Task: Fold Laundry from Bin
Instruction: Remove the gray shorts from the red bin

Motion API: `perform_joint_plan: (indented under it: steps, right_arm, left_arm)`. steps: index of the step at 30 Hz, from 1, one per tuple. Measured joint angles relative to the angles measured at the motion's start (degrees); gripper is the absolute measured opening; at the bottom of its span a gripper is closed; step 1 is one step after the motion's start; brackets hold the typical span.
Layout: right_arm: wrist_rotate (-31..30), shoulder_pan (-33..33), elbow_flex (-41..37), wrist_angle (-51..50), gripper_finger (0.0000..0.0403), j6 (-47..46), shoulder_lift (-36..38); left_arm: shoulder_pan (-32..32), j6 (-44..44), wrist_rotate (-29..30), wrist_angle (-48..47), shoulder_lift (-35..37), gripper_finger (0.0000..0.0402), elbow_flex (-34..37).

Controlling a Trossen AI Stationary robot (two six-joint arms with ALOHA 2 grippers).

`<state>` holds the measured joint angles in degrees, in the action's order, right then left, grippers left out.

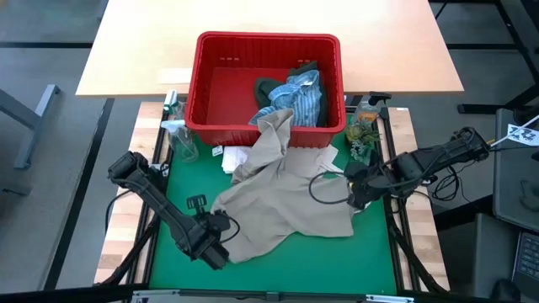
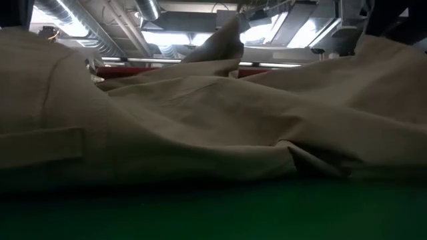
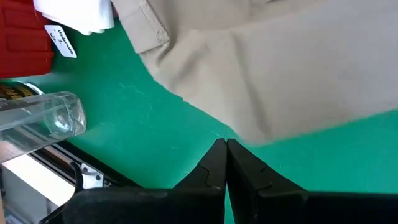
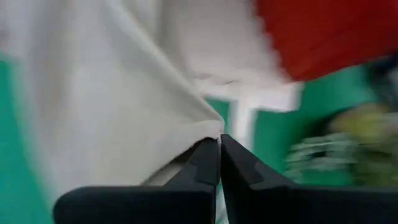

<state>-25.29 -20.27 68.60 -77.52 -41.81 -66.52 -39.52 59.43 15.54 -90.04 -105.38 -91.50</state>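
While the right jaws pinch shut on the tan garment [image 1: 286, 198] – left gripper [image 1: 217, 250] empty near front edge, right gripper [image 1: 354, 195] at right side – it spreads mid-worktop, tail over bin [image 1: 265, 42] rim, likely for flattening

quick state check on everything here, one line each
tan garment: spread on the green mat, one end draped over the bin's front rim
red bin: upright, still holding laundry
striped shirt: crumpled inside the bin
dark green garment: bunched in the bin
white cloth: lying on the mat, part under the tan garment
left end effector: shut, empty
right end effector: shut on the tan garment's edge
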Motion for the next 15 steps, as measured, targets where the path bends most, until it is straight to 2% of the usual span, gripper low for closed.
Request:
perform_joint_plan:
  steps: [6,10,15]
  right_arm:
    - [-17.2,0.1,-1.0,-5.8,0.0005,-2.9,0.0]
    - [-18.6,1.3,-5.4,-5.4,0.0005,-3.1,0.0]
    - [-21.5,3.6,-12.7,-2.5,0.0005,-2.9,0.0]
  left_arm:
    - [-1.3,6.0,2.3,0.1,-0.1,0.0000,2.2]
    - [-1.4,9.4,2.4,1.4,-0.1,0.0000,5.3]
    - [-1.2,9.5,3.5,5.8,-0.1,0.0000,8.0]
